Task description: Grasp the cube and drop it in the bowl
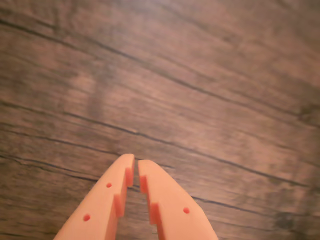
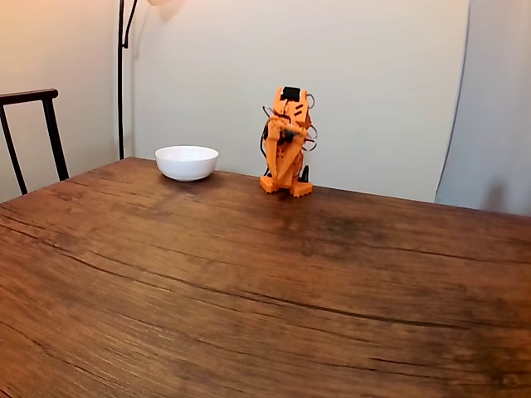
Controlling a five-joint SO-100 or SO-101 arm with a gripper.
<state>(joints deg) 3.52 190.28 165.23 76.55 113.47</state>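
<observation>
Wrist view: orange plastic gripper (image 1: 136, 167), fingers nearly together with a slim gap, nothing between them, over bare dark-grained wooden bench (image 1: 200, 75). Blue cube not located. Fixed view: orange arm (image 2: 286, 141) folded upright at far edge; glossy white round bowl (image 2: 187, 162) just left of it. Judgement: find the cube first, spread fingers before descending.
</observation>
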